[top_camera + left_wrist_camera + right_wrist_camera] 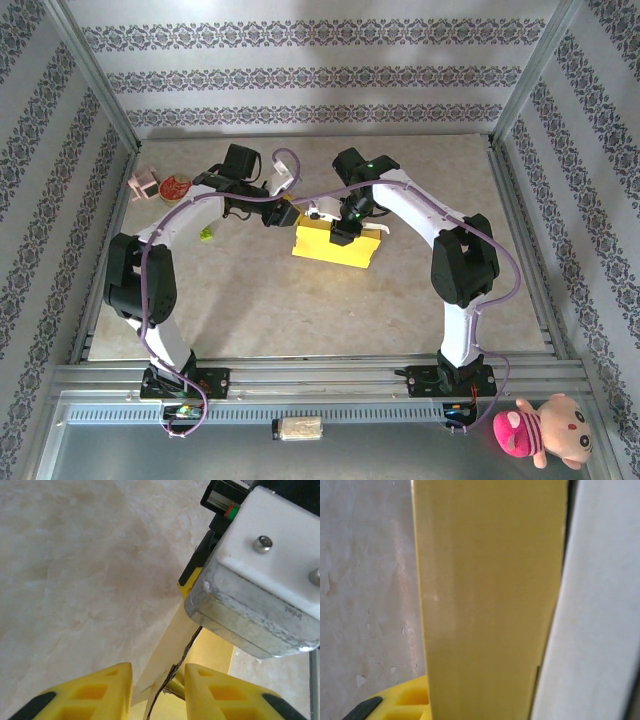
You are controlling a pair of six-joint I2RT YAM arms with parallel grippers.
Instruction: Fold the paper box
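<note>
The paper box (330,247) stands yellow and partly folded up on the middle of the table. At its far left corner is my left gripper (283,214). In the left wrist view its yellow fingers (100,690) stand apart, with a pale flap edge of the box (170,640) running up between them, touching neither. My right gripper (345,232) sits on the box's far edge. In the right wrist view a yellow panel of the box (485,605) rises straight from the right gripper (485,702), pressed against the one finger (405,700) I can see; the other finger is hidden behind the panel.
A small round red tin (177,187) and a pink object (145,186) sit at the far left of the table, and a small green bit (206,234) lies near the left arm. The right arm's grey wrist housing (260,595) hangs close over the left gripper. A pink plush toy (545,428) lies off the table, front right.
</note>
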